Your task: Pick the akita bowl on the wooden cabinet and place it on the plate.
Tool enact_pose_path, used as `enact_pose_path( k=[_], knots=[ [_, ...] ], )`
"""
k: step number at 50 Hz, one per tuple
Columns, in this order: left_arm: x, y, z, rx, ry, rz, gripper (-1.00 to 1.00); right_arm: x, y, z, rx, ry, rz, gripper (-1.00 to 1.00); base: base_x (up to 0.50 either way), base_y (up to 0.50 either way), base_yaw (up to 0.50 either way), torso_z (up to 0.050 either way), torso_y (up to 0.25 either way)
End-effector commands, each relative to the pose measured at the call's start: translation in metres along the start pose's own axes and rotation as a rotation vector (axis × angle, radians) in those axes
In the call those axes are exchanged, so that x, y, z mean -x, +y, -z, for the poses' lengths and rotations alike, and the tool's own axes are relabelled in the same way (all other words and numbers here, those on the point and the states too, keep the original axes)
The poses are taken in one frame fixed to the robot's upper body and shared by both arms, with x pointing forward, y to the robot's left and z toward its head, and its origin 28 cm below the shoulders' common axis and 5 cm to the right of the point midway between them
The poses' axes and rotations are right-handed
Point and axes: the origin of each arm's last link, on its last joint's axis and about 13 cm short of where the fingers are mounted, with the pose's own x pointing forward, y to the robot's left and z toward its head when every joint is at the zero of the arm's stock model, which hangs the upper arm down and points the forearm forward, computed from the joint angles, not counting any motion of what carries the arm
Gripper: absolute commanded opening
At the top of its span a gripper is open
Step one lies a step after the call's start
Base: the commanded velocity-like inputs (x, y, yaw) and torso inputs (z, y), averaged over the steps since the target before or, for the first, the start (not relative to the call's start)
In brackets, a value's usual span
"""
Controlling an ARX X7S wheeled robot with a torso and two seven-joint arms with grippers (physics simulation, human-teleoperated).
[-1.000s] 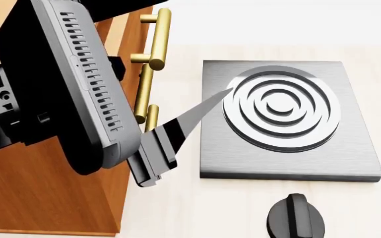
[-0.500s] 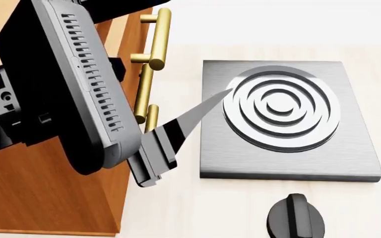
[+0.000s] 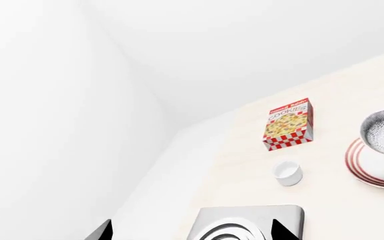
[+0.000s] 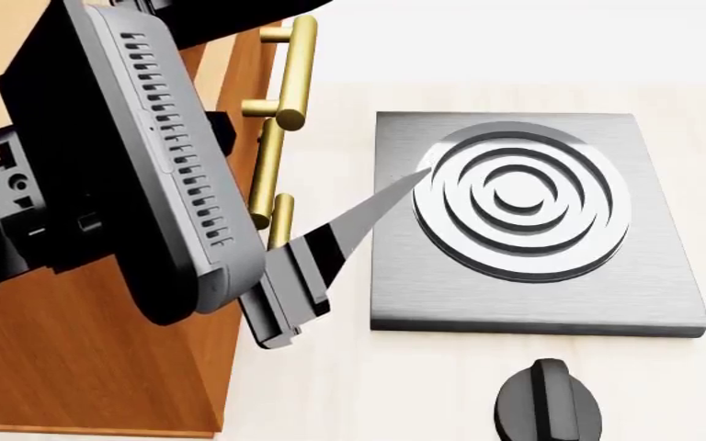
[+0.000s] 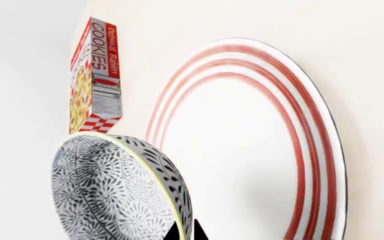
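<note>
The akita bowl [image 5: 112, 195], white with a dense dark pattern, is held by its rim in my right gripper [image 5: 185, 232], one fingertip inside the wall and one outside. Just behind it is the plate [image 5: 312, 150], white with red rings. In the left wrist view the bowl [image 3: 383, 132] hangs over the plate [image 3: 362, 165] at the far side of the counter; whether they touch I cannot tell. My left gripper [image 3: 190, 235] is open and empty, high beside the wooden cabinet [image 4: 71, 367]. The head view shows neither the bowl nor the plate.
A cookies box [image 3: 288, 123] stands upright near the plate, with a small white cup [image 3: 288, 173] in front of it. A steel burner plate [image 4: 525, 197] and a black knob [image 4: 550, 404] lie next to the cabinet. Brass handles [image 4: 291, 73] stick out from its front.
In the head view the left arm has shifted very slightly; nothing else has visibly moved.
</note>
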Motion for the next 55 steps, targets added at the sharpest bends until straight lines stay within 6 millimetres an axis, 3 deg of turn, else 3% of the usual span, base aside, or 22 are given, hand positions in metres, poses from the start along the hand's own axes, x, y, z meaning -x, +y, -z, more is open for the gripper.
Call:
enact_pose_path(
  k=[1,50,51,55],
  knots=[
    [-0.0008,-0.0002,0.0014,0.003,0.000,0.000,1.00,-0.0046,-0.0027,0.0011,0.019,-0.008,-0.003,-1.00,0.00,0.00,0.00,0.000,0.000],
    [-0.0005,-0.0022,0.0103,0.021,0.006,-0.001,1.00,-0.0107,-0.0060,0.0049,0.061,-0.028,-0.018,-1.00,0.00,0.00,0.00,0.000,0.000],
    [-0.0007,-0.0019,0.0105,0.021,0.007,-0.002,1.00,-0.0109,-0.0057,0.0053,0.060,-0.028,-0.024,1.00,0.00,0.00,0.00,0.000,0.000],
    [-0.0002,-0.0024,0.0114,0.024,0.008,-0.002,1.00,-0.0114,-0.0069,0.0063,0.063,-0.027,-0.029,1.00,0.00,0.00,0.00,0.000,0.000]
  ],
)
